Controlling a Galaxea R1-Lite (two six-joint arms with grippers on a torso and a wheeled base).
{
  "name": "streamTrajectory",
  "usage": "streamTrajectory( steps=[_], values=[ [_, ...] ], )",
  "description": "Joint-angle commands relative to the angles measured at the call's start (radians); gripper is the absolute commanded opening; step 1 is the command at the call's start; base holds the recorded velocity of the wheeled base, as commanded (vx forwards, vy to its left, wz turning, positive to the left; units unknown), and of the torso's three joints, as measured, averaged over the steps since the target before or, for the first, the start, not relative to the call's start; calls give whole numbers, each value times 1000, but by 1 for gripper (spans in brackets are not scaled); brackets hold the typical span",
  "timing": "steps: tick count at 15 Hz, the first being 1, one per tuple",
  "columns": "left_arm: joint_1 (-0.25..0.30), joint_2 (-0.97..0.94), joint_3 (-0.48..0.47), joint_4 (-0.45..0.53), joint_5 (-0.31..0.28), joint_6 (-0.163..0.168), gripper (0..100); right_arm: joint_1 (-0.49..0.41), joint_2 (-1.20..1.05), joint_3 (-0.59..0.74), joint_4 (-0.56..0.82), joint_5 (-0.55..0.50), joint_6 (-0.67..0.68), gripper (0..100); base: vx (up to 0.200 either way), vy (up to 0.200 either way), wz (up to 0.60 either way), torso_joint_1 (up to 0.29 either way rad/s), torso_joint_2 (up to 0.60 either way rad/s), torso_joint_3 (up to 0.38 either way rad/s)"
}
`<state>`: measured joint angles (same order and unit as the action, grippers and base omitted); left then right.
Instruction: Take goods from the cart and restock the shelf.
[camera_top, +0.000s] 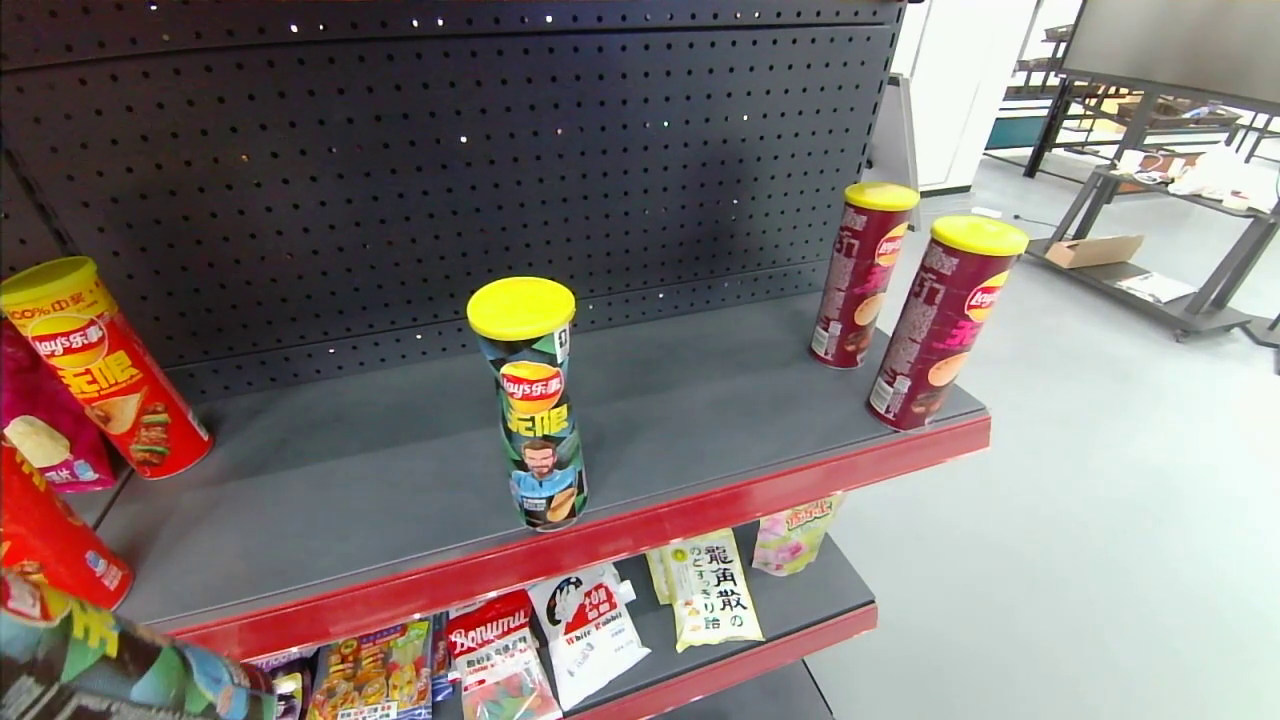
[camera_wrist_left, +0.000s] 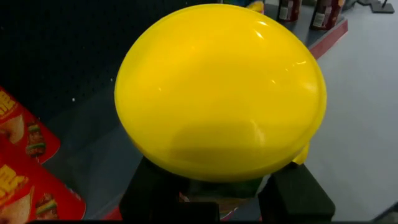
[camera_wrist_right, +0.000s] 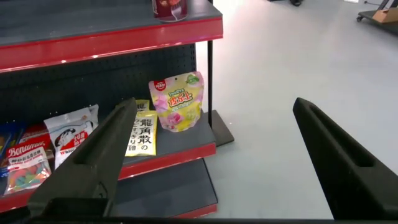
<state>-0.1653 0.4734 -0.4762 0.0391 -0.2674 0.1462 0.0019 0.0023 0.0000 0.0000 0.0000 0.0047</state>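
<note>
Front of shelf (camera_top: 400, 470): green can (camera_top: 530, 400) upright; maroon cans (camera_top: 940, 320), right corner.
My left tool (camera_wrist_left: 217, 202): pinches yellow-lidded can (camera_wrist_left: 217, 87).
My right tool (camera_wrist_right: 214, 109): spread.

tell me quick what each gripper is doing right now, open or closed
left gripper: closed on a chip can with a yellow lid
right gripper: open, holding nothing

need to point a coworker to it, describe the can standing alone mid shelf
Find the grey shelf with the red front edge. One can stands alone near the middle of that edge. Unlike the red can at the left and the maroon cans at the right, its wrap is dark green and blue.
</note>
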Motion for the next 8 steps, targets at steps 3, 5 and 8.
streamTrajectory(
  steps=[3,5,8],
  values=[
    [3,387,21,-315,10,-19,0,1,-2,0,0,0,0,100,0,0,0,0,0,0],
    [4,465,-10,-366,10,-23,0,1,-2,0,0,0,0,100,0,0,0,0,0,0],
    [4,659,-101,-467,36,-27,0,1,-2,0,0,0,0,100,0,0,0,0,0,0]
  ],
)
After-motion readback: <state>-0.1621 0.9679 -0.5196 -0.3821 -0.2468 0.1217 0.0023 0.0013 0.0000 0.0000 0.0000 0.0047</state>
